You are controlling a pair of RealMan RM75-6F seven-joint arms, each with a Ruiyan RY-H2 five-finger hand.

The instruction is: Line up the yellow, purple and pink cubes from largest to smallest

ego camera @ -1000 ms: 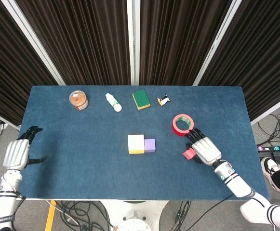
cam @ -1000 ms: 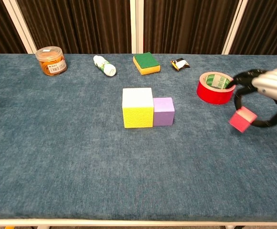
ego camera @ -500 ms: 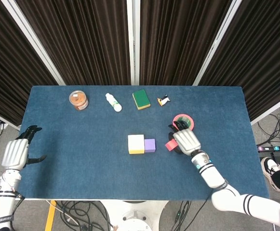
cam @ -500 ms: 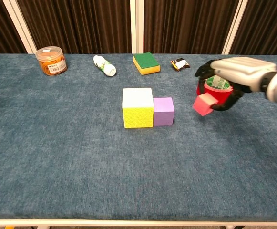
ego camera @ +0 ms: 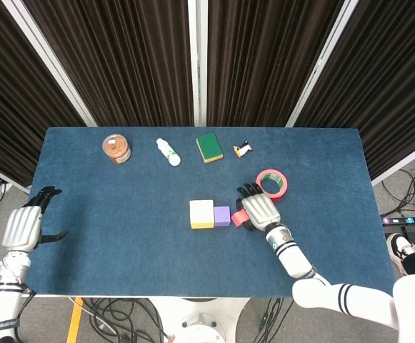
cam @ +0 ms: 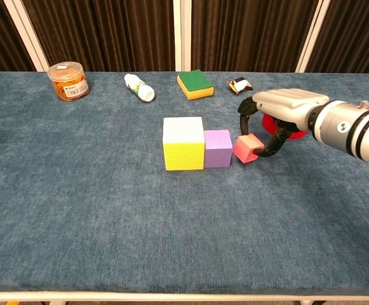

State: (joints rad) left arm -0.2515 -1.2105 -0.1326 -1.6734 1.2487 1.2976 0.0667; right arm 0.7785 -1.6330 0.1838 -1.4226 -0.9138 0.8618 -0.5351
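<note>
The large yellow cube (ego camera: 201, 214) (cam: 183, 143) sits mid-table with the smaller purple cube (ego camera: 222, 215) (cam: 218, 148) touching its right side. My right hand (ego camera: 258, 209) (cam: 281, 113) holds the small pink cube (ego camera: 239, 218) (cam: 248, 148) between thumb and fingers, just right of the purple cube and close to it. Whether the pink cube rests on the cloth is unclear. My left hand (ego camera: 24, 227) hangs at the table's left edge with its fingers apart, holding nothing; the chest view does not show it.
A red tape roll (ego camera: 273, 184) (cam: 297, 129) lies behind my right hand. Along the far edge stand an orange jar (ego camera: 116, 148) (cam: 68, 80), a white bottle (ego camera: 168, 151) (cam: 139, 87), a green sponge (ego camera: 209, 147) (cam: 195, 84) and a small snack packet (ego camera: 243, 149) (cam: 239, 85).
My right hand has carried the pink cube leftward, from near the table's right side past the tape roll to just beside the purple cube. The left hand has stayed put.
</note>
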